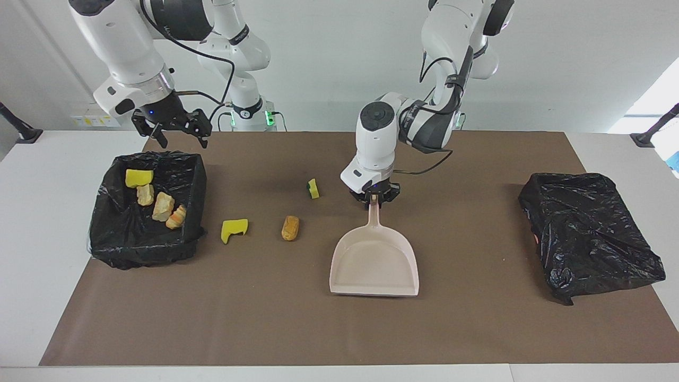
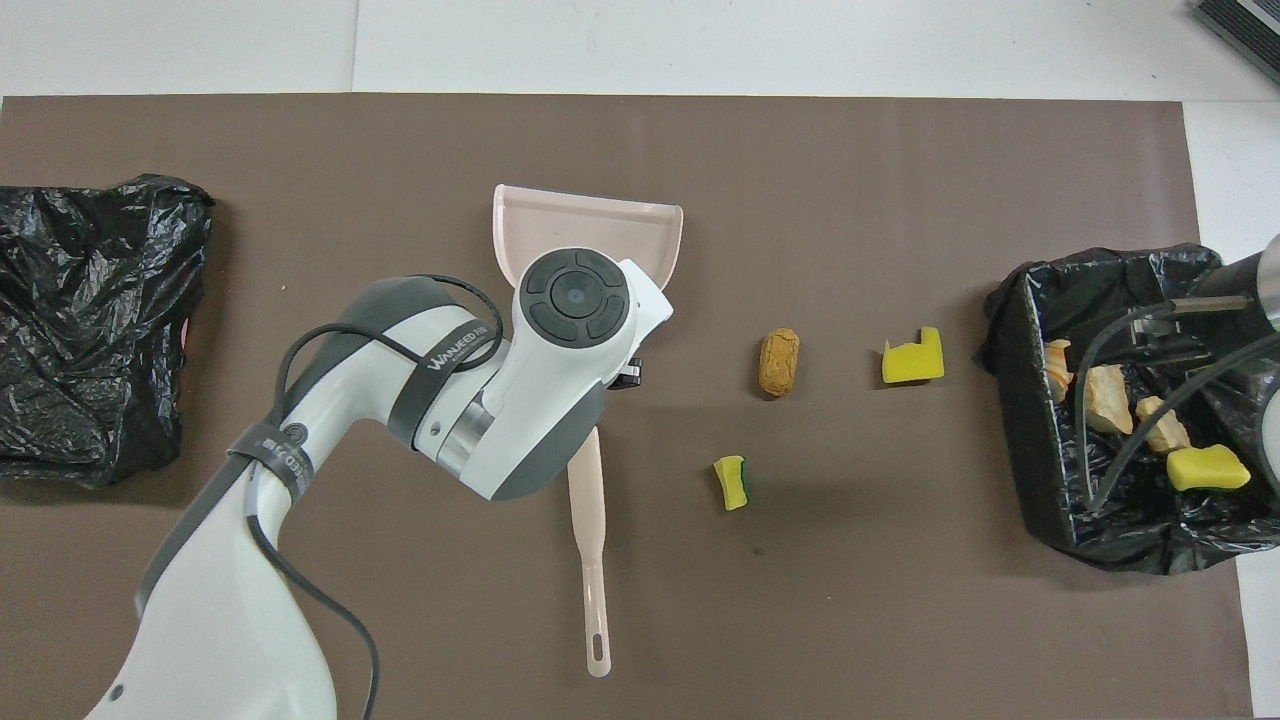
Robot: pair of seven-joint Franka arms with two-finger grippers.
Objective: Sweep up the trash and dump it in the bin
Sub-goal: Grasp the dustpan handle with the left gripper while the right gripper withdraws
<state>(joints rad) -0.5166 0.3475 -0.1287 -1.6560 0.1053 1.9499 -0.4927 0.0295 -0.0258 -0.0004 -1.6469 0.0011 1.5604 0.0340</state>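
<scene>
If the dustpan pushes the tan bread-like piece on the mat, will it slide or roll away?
The tan bread-like piece is rounded and elongated, so it may well roll sideways rather than slide. It looks light, so even a gentle push from the dustpan would likely move it. The brown mat looks flat and matte, probably offering some grip.
</scene>
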